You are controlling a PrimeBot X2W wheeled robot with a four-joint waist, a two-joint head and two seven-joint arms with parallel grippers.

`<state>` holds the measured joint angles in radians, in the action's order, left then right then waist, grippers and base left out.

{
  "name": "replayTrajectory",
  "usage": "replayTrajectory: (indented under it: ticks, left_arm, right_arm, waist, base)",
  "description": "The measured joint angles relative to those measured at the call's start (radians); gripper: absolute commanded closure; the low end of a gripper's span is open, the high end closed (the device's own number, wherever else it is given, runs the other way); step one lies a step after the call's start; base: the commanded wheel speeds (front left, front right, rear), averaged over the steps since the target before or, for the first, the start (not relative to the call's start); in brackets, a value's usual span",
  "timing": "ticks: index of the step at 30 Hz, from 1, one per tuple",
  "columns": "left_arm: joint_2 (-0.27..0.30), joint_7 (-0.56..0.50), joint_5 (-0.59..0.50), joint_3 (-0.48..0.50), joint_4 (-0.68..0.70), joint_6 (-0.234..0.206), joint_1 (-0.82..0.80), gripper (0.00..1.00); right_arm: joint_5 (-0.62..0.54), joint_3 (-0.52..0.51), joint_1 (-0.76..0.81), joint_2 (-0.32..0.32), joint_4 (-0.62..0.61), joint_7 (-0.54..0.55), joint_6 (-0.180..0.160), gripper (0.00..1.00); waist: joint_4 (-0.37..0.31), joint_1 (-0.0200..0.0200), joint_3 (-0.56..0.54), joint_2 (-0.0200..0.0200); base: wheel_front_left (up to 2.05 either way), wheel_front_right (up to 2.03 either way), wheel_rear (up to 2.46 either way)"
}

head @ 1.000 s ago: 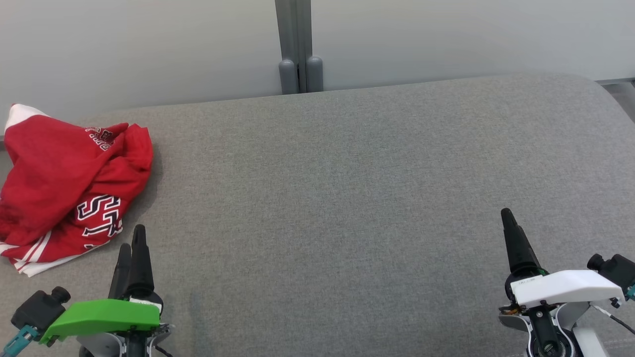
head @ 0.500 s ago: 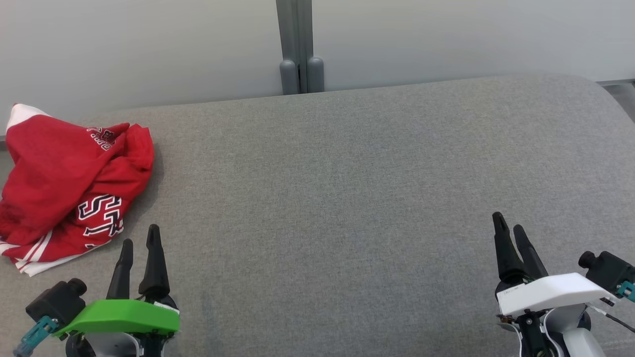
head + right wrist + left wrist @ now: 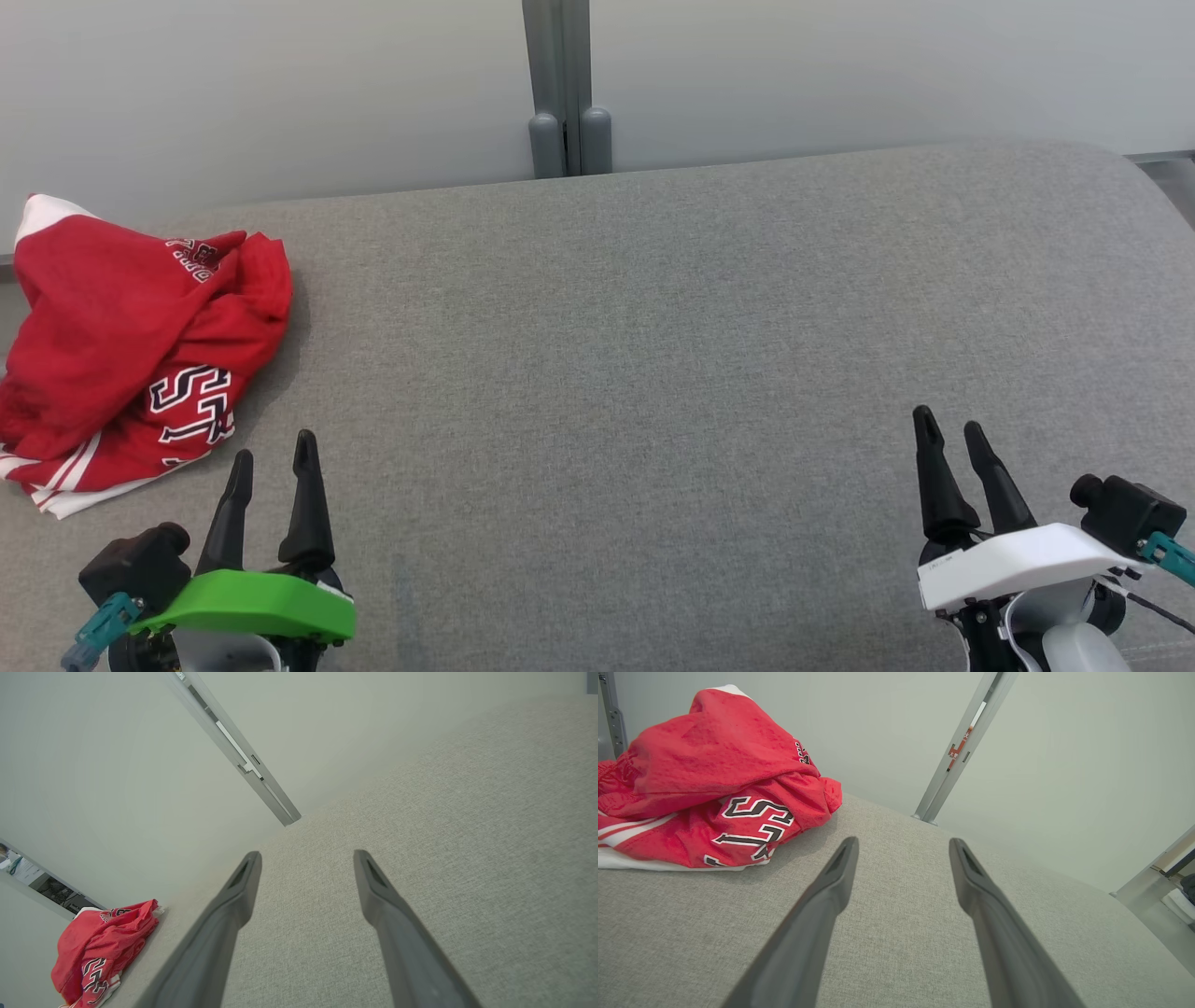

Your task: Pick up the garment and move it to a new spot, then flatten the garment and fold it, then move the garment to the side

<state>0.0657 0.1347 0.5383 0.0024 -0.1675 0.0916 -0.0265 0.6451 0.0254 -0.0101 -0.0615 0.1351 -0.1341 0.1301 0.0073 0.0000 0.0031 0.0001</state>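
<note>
Garment (image 3: 140, 345), a red sports jersey with white trim and black-and-white lettering, is lying crumpled in a heap at the far left of the head view. It is resting on a grey fabric-covered desk (image 3: 607, 373), apparently close to the desk's rounded corner, with a pale wall (image 3: 280, 84) behind it.

The left end effector (image 3: 274, 445) is hovering at the lower left of the frame, just below and to the right of the heap, its two dark fingers standing apart and gripping nothing. The right end effector (image 3: 948, 419) is sitting at the lower right, well apart from the garment, its fingers likewise spread and empty.

Several things are looking risky from here. The cloth is bunched in overlapping folds, so a pinch may be catching only one loose layer, leaving the rest dragging or slipping free. A sideways approach may be nudging the heap toward the corner and off the desk. Fingers coming down too low may be snagging the soft desk covering along with the jersey.
</note>
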Motion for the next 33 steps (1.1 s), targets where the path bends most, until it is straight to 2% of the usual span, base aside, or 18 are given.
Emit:
replayTrajectory:
  ticks: [17,33]
  left_arm:
    - [0.009,0.043,-0.168,-0.020,-0.008,-0.009,0.005,0.00]
    - [0.011,0.078,-0.282,-0.033,-0.019,-0.014,0.008,0.00]
  right_arm:
    - [-0.170,0.013,0.006,-0.006,-0.006,-0.044,0.000,0.00]
    - [-0.305,0.025,0.018,-0.012,-0.015,-0.079,0.000,0.00]
  waist:
    - [0.002,0.0000,0.001,0.0000]
    - [0.006,0.0000,-0.005,0.0000]
  base:
    - [0.00,0.00,0.00]
    - [0.00,0.00,0.00]
